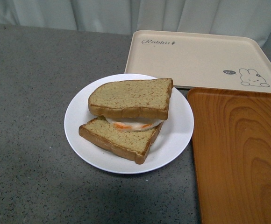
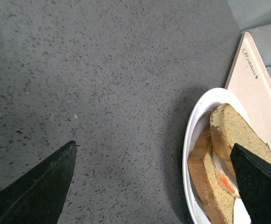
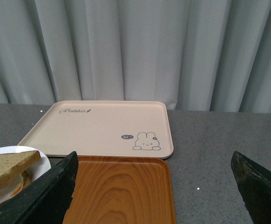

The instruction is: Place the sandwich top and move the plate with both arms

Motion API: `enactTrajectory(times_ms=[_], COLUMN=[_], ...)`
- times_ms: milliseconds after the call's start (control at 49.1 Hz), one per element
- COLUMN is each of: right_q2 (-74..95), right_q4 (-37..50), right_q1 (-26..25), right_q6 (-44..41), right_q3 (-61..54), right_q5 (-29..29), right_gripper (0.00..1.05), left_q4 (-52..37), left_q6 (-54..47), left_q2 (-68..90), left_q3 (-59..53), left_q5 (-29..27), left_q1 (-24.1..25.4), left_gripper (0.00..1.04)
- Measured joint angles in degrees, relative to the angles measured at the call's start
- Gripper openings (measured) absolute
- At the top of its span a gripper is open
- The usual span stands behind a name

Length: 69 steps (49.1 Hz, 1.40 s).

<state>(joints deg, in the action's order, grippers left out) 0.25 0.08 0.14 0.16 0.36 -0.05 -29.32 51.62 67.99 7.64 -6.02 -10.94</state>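
Currently the plain tan-brown toy bread slice with darker crust, the sandwich top (image 1: 131, 95), lies flat on top of the stack, a bit skewed against the matching lower bread slice (image 1: 117, 137). A white fried egg with an orange patch (image 1: 133, 124) peeks out between the two. The whole sandwich sits on the round white dinner plate (image 1: 79, 116), roughly centred, with bare rim showing all round.

The plate rests on the grey speckled tabletop (image 1: 28, 93). It sits just beside the orange wood-grain tray (image 1: 240, 154) and near the front edge of the beige rectangular rabbit tray (image 1: 196, 58). I cannot tell if the rims touch. The pale pleated curtain (image 3: 126, 46) hangs behind the table.

The left gripper (image 2: 153, 147) has its black fingers spread wide and holds nothing. It hangs over bare tabletop, with the plate edge next to one finger. The right gripper (image 3: 153, 156) is also spread wide and empty, looking over the orange tray toward the rabbit tray, the plate off to one side.
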Motion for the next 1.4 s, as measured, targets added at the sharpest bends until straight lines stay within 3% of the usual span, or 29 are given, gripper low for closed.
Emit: enactTrajectory(times_ms=[224,428,753,1303,1405], right_q2=[0.00,0.00,0.00,0.00,0.00], right_q4=[0.00,0.00,0.00,0.02,0.00], right_q1=[0.00,0.00,0.00,0.00,0.00], right_q6=[0.02,0.02,0.02,0.00,0.02], right_q3=[0.00,0.00,0.00,0.00,0.00], right_q5=[0.00,-0.02,-0.02,-0.02,0.00], right_gripper=[0.96,0.96,0.96,0.96,0.96], left_q4=[-13.27,-19.47,-21.38,-21.97,-21.68], left_q6=[5.27,9.07,15.37,18.93,19.32], left_q2=[20.59,30.27,36.59,40.44,41.05], left_q3=[3.43,7.39,13.05,16.35,16.48], left_q5=[0.04,-0.42,-1.97,-3.96,-4.15], left_q1=[-5.86,-11.26,-16.44,-17.88,-17.62], left_gripper=[0.98,0.98,0.98,0.98,0.81])
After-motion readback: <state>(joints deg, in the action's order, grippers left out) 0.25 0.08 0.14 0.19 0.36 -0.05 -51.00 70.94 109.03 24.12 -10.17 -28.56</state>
